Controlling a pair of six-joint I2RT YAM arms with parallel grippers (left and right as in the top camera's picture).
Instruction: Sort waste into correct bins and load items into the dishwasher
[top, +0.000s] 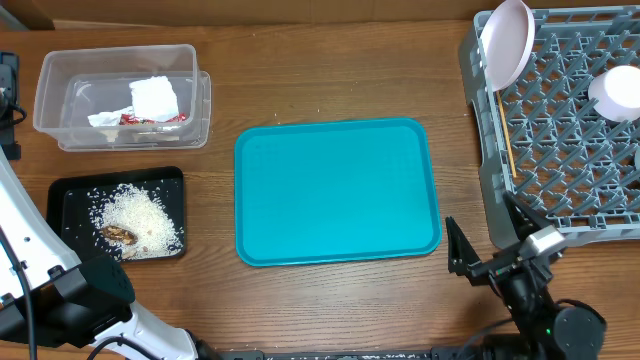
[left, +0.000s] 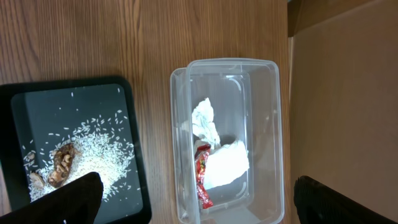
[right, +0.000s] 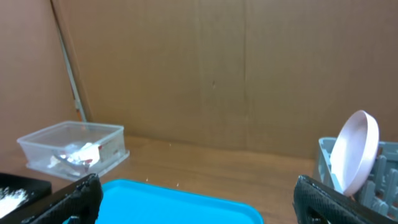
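Note:
A clear tub at the back left holds a crumpled white napkin and a red wrapper. In front of it a black tray carries loose rice and a brown scrap. The grey dish rack at the right holds an upright white plate, a white bowl and chopsticks. My left gripper hangs open high above the tub and tray. My right gripper is open near the table's front edge, with nothing between its fingers.
A large teal serving tray lies bare at the table's middle, between the bins and the rack. A brown cardboard wall stands behind the table. A few stray rice grains dot the wood behind the teal tray.

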